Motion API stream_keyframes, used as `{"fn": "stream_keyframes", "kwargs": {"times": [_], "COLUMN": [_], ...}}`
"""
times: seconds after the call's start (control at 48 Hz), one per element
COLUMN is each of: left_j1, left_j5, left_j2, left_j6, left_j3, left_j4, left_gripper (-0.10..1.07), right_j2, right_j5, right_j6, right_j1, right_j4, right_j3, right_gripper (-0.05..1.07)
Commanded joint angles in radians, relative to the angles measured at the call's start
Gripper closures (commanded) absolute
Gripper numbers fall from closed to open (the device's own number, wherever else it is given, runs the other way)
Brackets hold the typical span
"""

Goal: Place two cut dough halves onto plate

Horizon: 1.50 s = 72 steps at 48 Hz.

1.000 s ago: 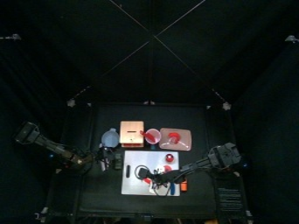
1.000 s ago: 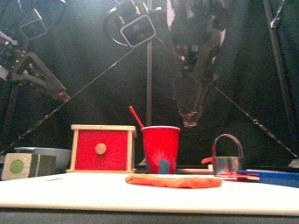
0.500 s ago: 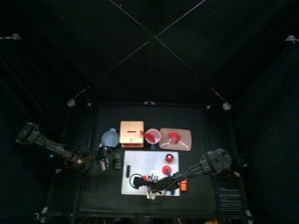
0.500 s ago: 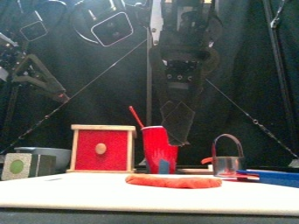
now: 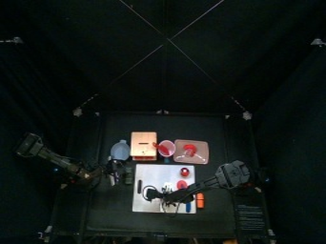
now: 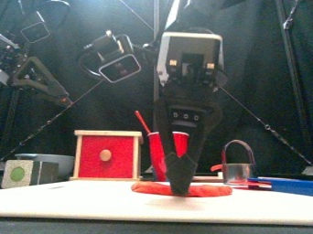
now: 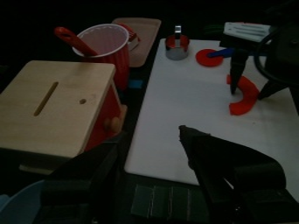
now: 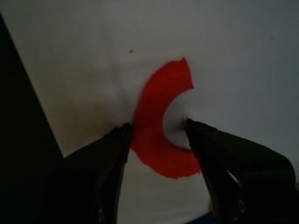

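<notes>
Fingers [image 8: 121,175] of right gripper [image 8: 158,153] spread wide, empty, straddling red dough crescent [image 8: 163,118] flat on white board [image 8: 233,52]. Advise descending fully, pinching across arc's thick middle, lifting gently. Second half [image 7: 212,57] near pink plate [image 7: 143,26]. Left arm idle.

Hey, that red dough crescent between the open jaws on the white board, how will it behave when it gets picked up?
The dough crescent looks thin and flat against the white board, so it will probably sag or bend when lifted. Its soft look suggests the right gripper may dent it. Being flat, it seems unlikely to roll.
</notes>
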Motion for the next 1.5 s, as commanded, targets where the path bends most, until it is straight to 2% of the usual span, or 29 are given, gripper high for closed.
{"fn": "stream_keyframes", "kwargs": {"times": [0.0, 0.188, 0.479, 0.667, 1.062, 1.292, 1.479], "left_j1": [0.003, 0.003, 0.005, 0.005, 0.005, 0.005, 0.003], "left_j5": [-0.005, -0.005, -0.005, -0.005, -0.003, -0.003, -0.003], "left_j2": [0.002, 0.002, 0.003, 0.002, 0.002, 0.002, 0.002], "left_j6": [0.002, 0.002, 0.000, 0.002, 0.002, 0.002, 0.002], "left_j3": [-0.012, -0.012, -0.012, -0.012, -0.014, -0.011, -0.011], "left_j4": [0.002, 0.002, 0.002, 0.002, 0.002, 0.002, 0.002], "left_gripper": [0.10, 0.10, 0.10, 0.10, 0.10, 0.10, 0.10], "right_j2": [-0.031, -0.031, -0.029, -0.049, -0.227, -0.304, -0.370], "right_j5": [-0.028, -0.063, -0.072, -0.054, 0.129, 0.270, 0.324], "right_j6": [-0.002, -0.008, 0.012, 0.029, 0.054, 0.046, 0.034], "right_j1": [-0.014, -0.015, -0.011, -0.009, -0.035, -0.091, -0.158], "right_j4": [0.009, 0.048, 0.071, 0.066, -0.034, -0.107, -0.160], "right_j3": [0.009, 0.032, 0.041, 0.021, -0.009, 0.008, 0.041], "right_gripper": [0.16, 0.21, 0.41, 0.42, 0.43, 0.43, 0.43]}}
